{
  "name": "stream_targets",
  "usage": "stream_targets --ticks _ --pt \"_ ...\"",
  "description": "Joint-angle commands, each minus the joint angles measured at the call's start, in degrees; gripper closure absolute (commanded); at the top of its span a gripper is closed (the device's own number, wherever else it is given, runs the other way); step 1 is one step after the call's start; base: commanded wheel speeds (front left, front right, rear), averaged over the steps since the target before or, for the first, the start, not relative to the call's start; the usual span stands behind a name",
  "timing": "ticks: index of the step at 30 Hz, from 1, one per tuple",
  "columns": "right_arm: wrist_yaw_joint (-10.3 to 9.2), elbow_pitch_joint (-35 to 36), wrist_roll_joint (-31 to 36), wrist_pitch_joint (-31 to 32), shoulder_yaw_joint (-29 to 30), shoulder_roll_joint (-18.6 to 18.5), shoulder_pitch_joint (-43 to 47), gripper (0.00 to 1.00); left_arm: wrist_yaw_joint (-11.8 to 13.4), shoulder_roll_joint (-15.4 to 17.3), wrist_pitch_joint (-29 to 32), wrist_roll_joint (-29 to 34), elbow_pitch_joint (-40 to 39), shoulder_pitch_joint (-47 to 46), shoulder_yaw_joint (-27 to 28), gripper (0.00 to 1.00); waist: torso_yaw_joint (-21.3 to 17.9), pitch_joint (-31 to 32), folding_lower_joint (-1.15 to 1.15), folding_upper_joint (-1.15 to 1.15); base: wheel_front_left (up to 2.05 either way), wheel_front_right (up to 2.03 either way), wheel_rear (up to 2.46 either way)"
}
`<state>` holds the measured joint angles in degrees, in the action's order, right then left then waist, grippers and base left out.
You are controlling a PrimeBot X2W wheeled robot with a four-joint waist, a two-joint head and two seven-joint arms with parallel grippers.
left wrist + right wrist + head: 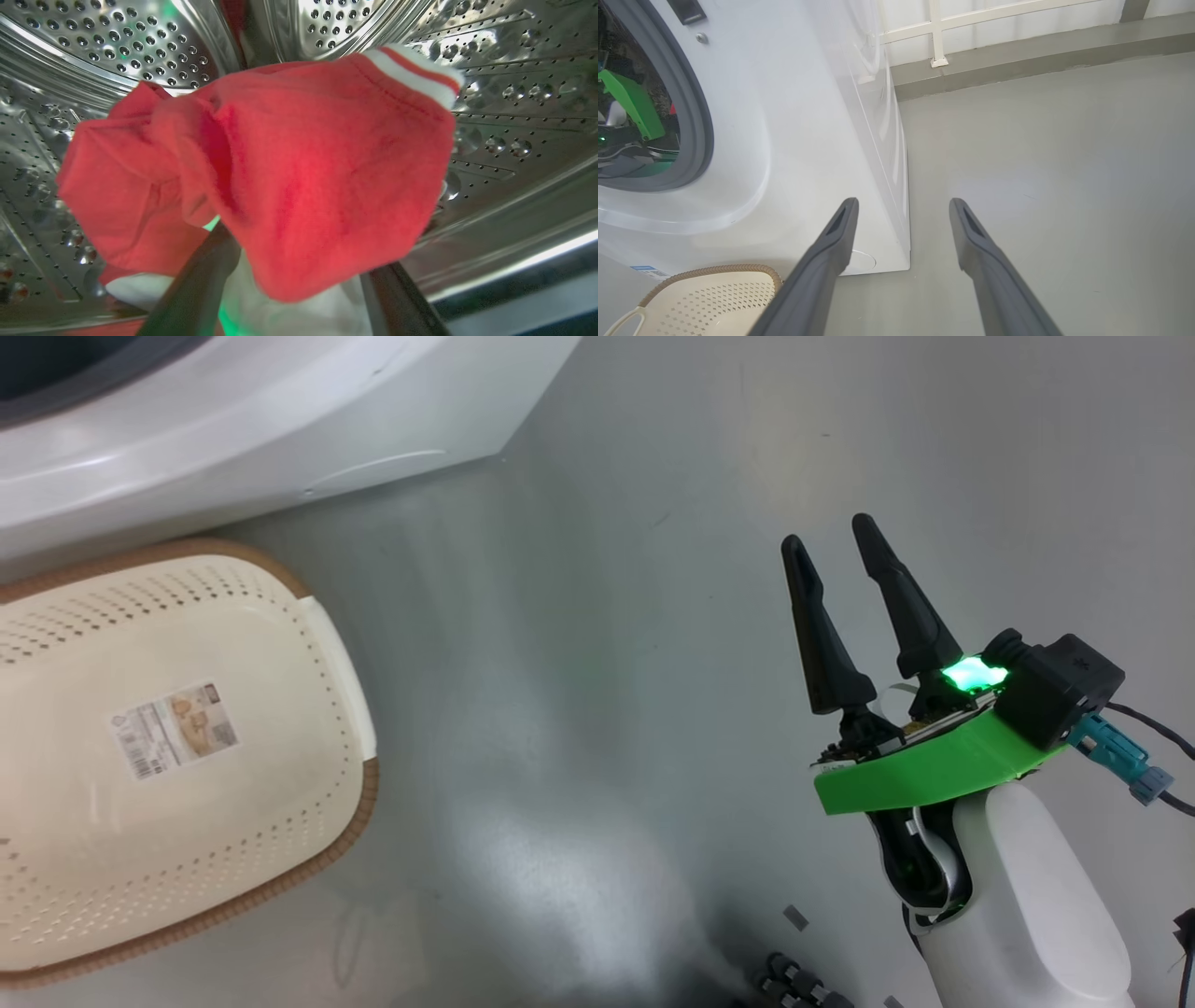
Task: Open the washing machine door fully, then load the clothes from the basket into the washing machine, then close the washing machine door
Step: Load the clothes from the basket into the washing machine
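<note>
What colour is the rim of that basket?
Brown, woven-looking; the basket itself is cream. Head view shows it best.

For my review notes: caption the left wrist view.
Red clothes in the steel drum, before the left claw's fingers.

Blurred clothes [299,177] hide the fingertips of the left gripper [296,242] — the basket [280,644] runs off the head view's left edge.

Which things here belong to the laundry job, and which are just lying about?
Part of the job:
washing machine
red clothes inside its drum
cream basket

Just there:
white railing
grey kerb
</note>
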<state>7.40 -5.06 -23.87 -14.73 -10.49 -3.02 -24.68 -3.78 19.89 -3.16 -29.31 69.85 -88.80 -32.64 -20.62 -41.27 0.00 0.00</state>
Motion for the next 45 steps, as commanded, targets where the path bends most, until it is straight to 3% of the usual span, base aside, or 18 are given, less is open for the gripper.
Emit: stream_targets --ticks 1,16,26,35,45 --pt "0.09 1.0 0.2 -0.3 -0.9 0.1 1.0 0.00 -0.2 1.2 -0.8 0.4 -0.6 -1.7 0.3 0.00 1.1 0.7 0.00 0.00 0.00 0.00 0.00" --pt "0.09 -0.8 1.3 -0.3 -0.9 -0.5 1.2 0.00 -2.6 -3.3 -7.6 -2.7 1.3 5.1 0.1 0.00 5.7 6.7 0.00 0.00 0.00 0.00 0.00" --pt "0.09 -2.0 0.7 -0.3 -1.3 -2.0 1.8 0.00 -3.3 -4.4 -10.8 -3.9 0.5 11.2 -0.3 0.00 7.8 11.3 0.00 0.00 0.00 0.00 0.00" --pt "0.09 -2.8 0.1 -0.3 -0.8 -3.6 3.3 0.00 -3.3 -5.3 -11.8 -5.5 -3.8 18.8 1.1 0.00 11.1 16.3 0.00 0.00 0.00 0.00 0.00" --pt "0.09 -4.1 -0.8 -0.3 -1.2 -5.4 4.9 0.00 -1.0 -5.1 -11.8 -5.1 -15.8 31.0 5.4 0.00 15.1 22.6 0.00 0.00 0.00 0.00 0.00"
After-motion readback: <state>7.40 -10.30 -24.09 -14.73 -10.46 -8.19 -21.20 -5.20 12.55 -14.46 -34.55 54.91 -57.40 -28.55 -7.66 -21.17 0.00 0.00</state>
